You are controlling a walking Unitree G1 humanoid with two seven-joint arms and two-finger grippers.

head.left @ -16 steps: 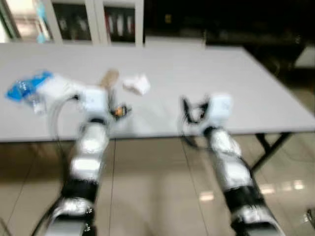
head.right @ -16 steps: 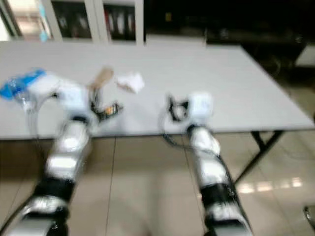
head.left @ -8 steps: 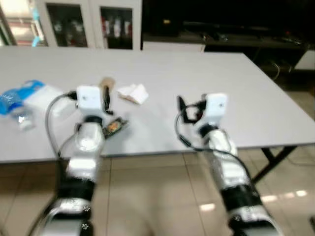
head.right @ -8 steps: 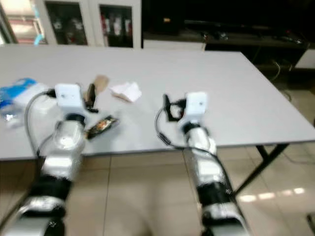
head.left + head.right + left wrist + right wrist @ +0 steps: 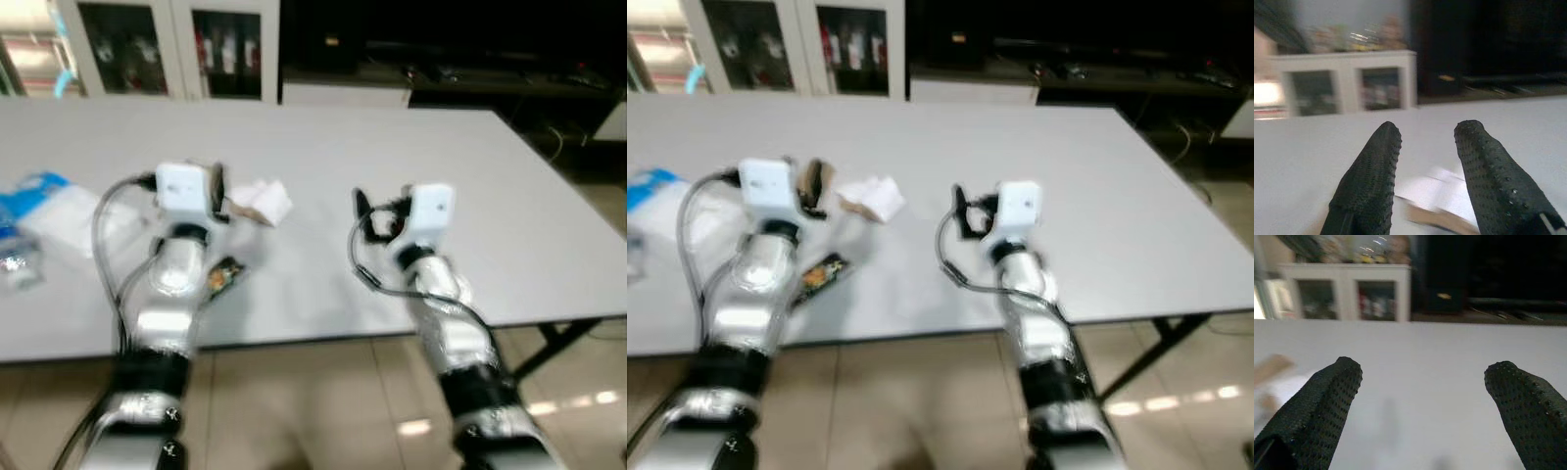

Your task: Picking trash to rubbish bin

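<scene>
Two hands hover empty over the desk: the left hand partly open, just short of crumpled paper; the right hand spread wide. Reaching appears underway; next, the left should close on the paper.

A large, light grey rectangular table spans the middle of the frame from left edge to right edge, its near edge running across the lower half. Under its lower right corner a black slanted metal table leg shows. Glossy beige floor tiles fill the bottom of the frame, with a bright glint of light at the lower right. At the upper left, behind the table, stands a white cabinet with glass doors; its contents are blurred. The upper right holds dark, shadowed furniture, details unclear.
</scene>
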